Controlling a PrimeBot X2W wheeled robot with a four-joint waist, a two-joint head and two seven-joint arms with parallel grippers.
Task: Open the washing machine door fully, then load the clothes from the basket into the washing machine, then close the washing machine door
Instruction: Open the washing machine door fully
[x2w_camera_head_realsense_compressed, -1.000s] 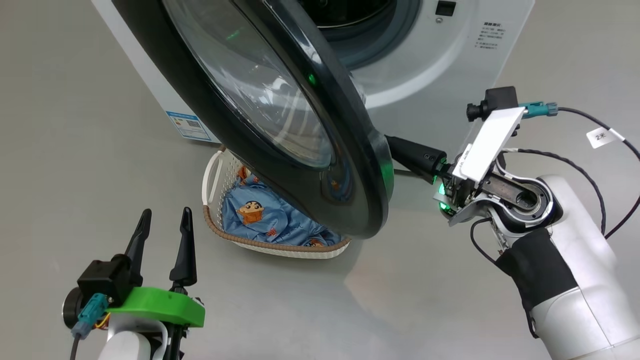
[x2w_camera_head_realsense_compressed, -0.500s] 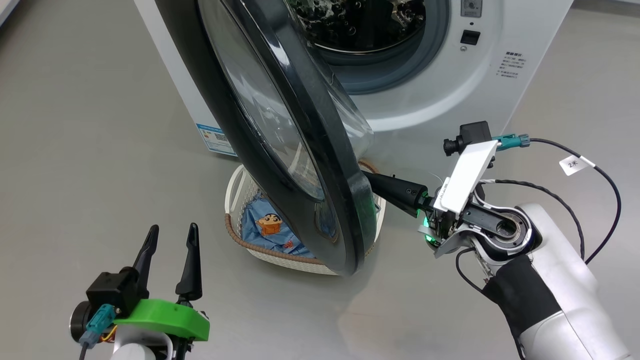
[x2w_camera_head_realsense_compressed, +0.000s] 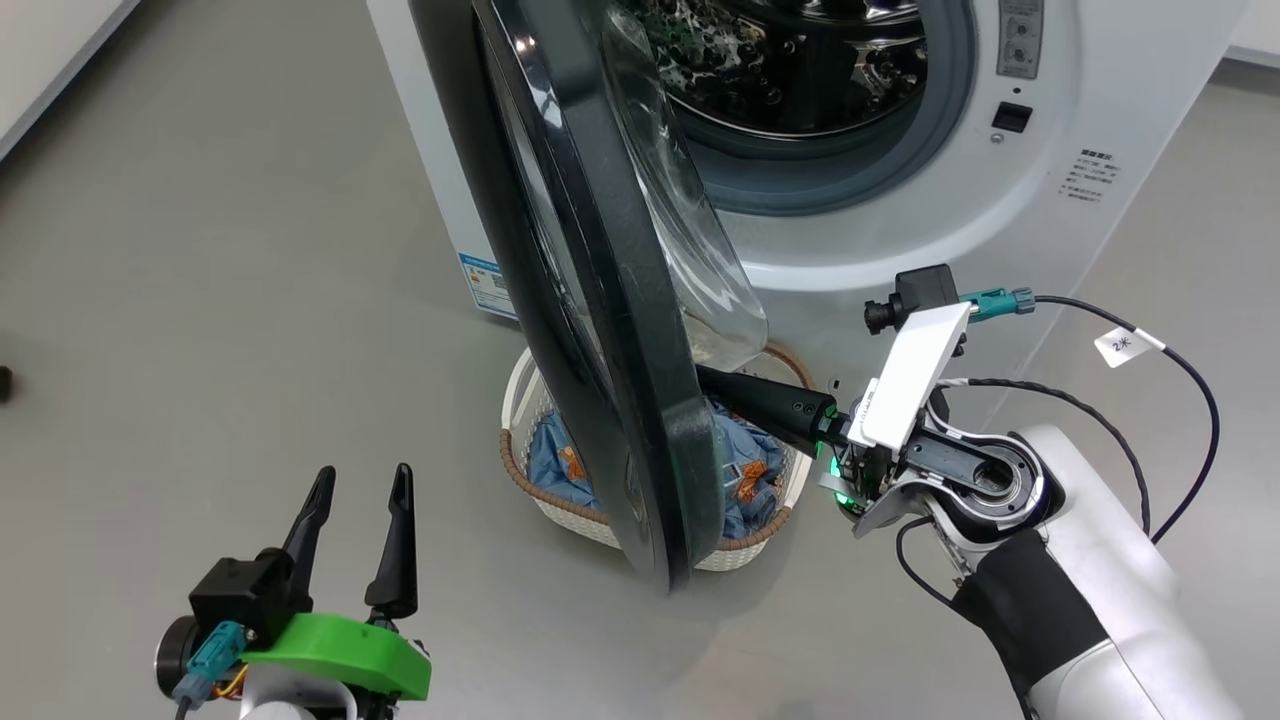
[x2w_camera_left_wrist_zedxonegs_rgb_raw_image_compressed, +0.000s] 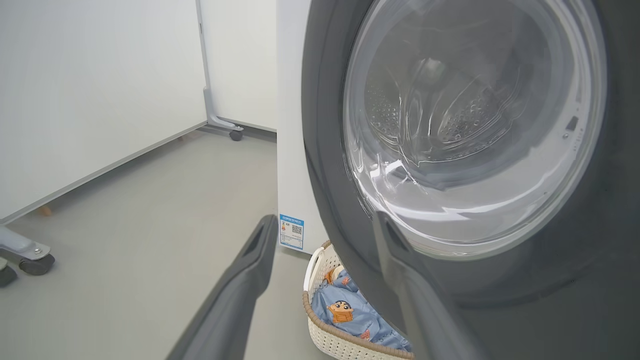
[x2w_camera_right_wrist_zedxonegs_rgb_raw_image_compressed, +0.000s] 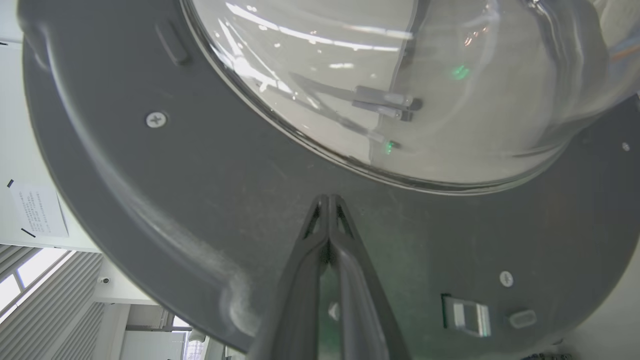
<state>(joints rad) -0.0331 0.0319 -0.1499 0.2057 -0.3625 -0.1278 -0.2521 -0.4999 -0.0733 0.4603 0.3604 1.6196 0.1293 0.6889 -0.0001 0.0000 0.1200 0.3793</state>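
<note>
The washing machine (x2w_camera_head_realsense_compressed: 900, 240) stands with its steel drum (x2w_camera_head_realsense_compressed: 800, 60) exposed. Its door (x2w_camera_head_realsense_compressed: 600, 300) hangs partly open, black rim edge-on, glass bowl (x2w_camera_head_realsense_compressed: 700, 240) bulging right. My right gripper (x2w_camera_head_realsense_compressed: 708, 381) is shut with nothing in it, and its tips press the door's inner rim (x2w_camera_right_wrist_zedxonegs_rgb_raw_image_compressed: 200, 210) just below the glass, right gripper (x2w_camera_right_wrist_zedxonegs_rgb_raw_image_compressed: 328, 198). Under the door sits the basket (x2w_camera_head_realsense_compressed: 760, 545) holding the blue cartoon clothes (x2w_camera_head_realsense_compressed: 745, 470). My left gripper (x2w_camera_head_realsense_compressed: 362, 478) stands open at the lower left, apart from the door's outer face (x2w_camera_left_wrist_zedxonegs_rgb_raw_image_compressed: 475, 125), with the basket (x2w_camera_left_wrist_zedxonegs_rgb_raw_image_compressed: 325, 335) and clothes (x2w_camera_left_wrist_zedxonegs_rgb_raw_image_compressed: 345, 312) ahead of it to the right.
A blue QR sticker (x2w_camera_head_realsense_compressed: 485, 285) marks the machine's left side. White partition panels on casters (x2w_camera_left_wrist_zedxonegs_rgb_raw_image_compressed: 30, 262) stand to the left over open grey floor (x2w_camera_head_realsense_compressed: 200, 300). A tagged black cable (x2w_camera_head_realsense_compressed: 1190, 390) loops from my right wrist. The door latch (x2w_camera_right_wrist_zedxonegs_rgb_raw_image_compressed: 467, 317) sits near my right fingers.
The door has swung further open to the left, from slanted to nearly edge-on, with my right gripper pushing its inner rim. The head camera has shifted, and my left gripper stays open.
</note>
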